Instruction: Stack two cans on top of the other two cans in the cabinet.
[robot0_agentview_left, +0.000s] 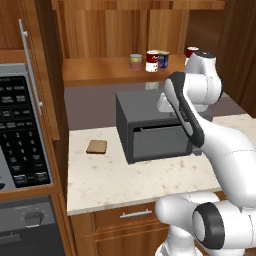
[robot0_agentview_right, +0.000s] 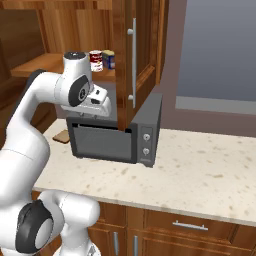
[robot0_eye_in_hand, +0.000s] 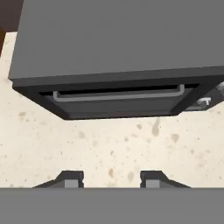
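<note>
On the wooden shelf (robot0_agentview_left: 95, 70) of the open cabinet (robot0_agentview_left: 105, 30), above and behind the dark grey toaster oven (robot0_agentview_left: 150, 131), four cans stand in a row, none stacked. From the left base view, the dull grey tin with pink and green bands (robot0_agentview_left: 135, 61) is farthest left of the oven's midline, then a red-and-white can (robot0_agentview_left: 152, 61), touching or just beside the dark blue can with a yellow label (robot0_agentview_left: 163, 59); a second red-and-white can (robot0_agentview_left: 190, 52) shows partly behind the arm, to the oven's right. The labels are too small to read.

The end effector (robot0_eye_in_hand: 111, 179) hangs above the table (robot0_eye_in_hand: 109, 144) just in front of the oven's door, its two dark fingertips (robot0_eye_in_hand: 71, 178) empty and standing open, nothing between them. The oven door, with its handle bar (robot0_eye_in_hand: 118, 95), is slightly ajar.

Left of the oven, a brown slice of bread (robot0_agentview_left: 96, 146) lies flat on the speckled table. Far left of the oven is a black keypad panel (robot0_agentview_left: 20, 135) whose writing is illegible.
</note>
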